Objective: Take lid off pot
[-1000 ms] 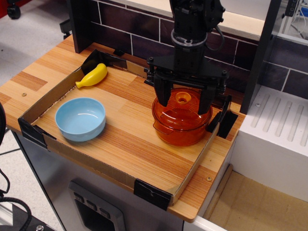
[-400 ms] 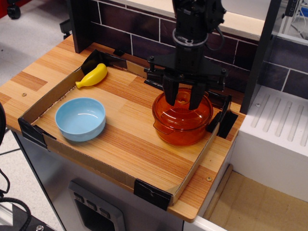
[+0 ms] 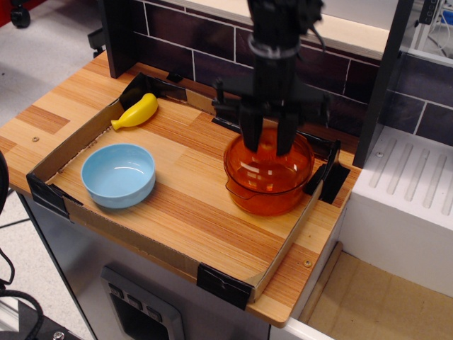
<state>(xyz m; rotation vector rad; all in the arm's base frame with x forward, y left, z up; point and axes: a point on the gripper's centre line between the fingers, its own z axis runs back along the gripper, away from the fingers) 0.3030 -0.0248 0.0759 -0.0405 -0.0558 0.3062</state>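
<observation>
You are looking at a lab mock-up of a kitchen rather than a real one: a wooden counter (image 3: 177, 205) carries a low cardboard fence (image 3: 71, 145) taped at its corners with black tape, and behind it runs a dark brick-patterned backsplash (image 3: 198, 57) framed by black posts (image 3: 117, 35). The props are toy-like plastic, a light-blue bowl (image 3: 118, 174), a yellow banana (image 3: 136, 112) and a translucent orange pot (image 3: 269, 177), and a white ribbed drainer (image 3: 414, 177) sits to the right. Grey floor and loose cables (image 3: 10, 283) show past the counter's edge.
</observation>
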